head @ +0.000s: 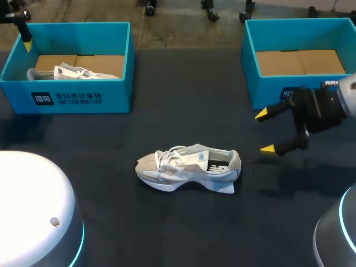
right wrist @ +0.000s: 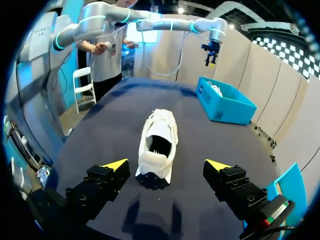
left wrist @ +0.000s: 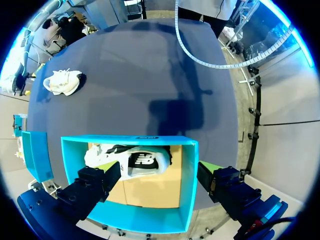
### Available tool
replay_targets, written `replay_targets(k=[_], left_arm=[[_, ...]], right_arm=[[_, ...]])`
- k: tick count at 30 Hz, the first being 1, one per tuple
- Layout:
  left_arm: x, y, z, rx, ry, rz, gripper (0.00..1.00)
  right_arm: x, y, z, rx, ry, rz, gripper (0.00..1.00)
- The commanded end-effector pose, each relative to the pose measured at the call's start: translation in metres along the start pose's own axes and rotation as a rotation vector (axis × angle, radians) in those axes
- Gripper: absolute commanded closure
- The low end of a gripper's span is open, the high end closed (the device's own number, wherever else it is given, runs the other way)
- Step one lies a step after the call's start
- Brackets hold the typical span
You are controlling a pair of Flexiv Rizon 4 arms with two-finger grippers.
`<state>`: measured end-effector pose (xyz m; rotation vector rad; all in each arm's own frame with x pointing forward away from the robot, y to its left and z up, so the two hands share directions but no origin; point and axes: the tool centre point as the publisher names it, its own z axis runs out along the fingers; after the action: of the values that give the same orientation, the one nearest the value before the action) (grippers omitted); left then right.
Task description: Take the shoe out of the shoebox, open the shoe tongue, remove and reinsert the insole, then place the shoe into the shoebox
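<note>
Both spread wide, empty: right gripper (head: 263, 132) near shoe (head: 189, 167), left gripper (left wrist: 157, 169) above shoebox (left wrist: 140, 218).

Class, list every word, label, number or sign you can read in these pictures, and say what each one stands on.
Left shoebox, front wall: white print, too small to read surely.
Right shoebox, front wall: white print, mostly hidden behind the right gripper.
Boxed shoe, side: white logo on black, no words legible.
Loose shoe: side mark too small to read.
No numbers legible.
</note>
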<state>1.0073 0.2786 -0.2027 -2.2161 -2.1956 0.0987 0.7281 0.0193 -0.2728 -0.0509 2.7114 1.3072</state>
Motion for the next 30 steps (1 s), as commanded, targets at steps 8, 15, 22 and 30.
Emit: replay_targets(k=[8,15,22,30], left_arm=[[0.0,-0.002,0.0,-0.004,0.001,0.001,0.0],[0.0,-0.002,0.0,-0.004,0.001,0.001,0.0],[0.0,-0.002,0.0,-0.004,0.001,0.001,0.0],[0.0,-0.002,0.0,-0.004,0.001,0.001,0.0]], right_arm=[[0.019,-0.052,-0.01,-0.052,-0.06,0.024,0.0],[0.02,-0.077,-0.01,-0.048,-0.076,0.037,0.0],[0.026,-0.099,-0.006,-0.09,-0.128,0.083,0.0],[0.03,-0.117,0.008,-0.112,-0.127,0.1,0.0]])
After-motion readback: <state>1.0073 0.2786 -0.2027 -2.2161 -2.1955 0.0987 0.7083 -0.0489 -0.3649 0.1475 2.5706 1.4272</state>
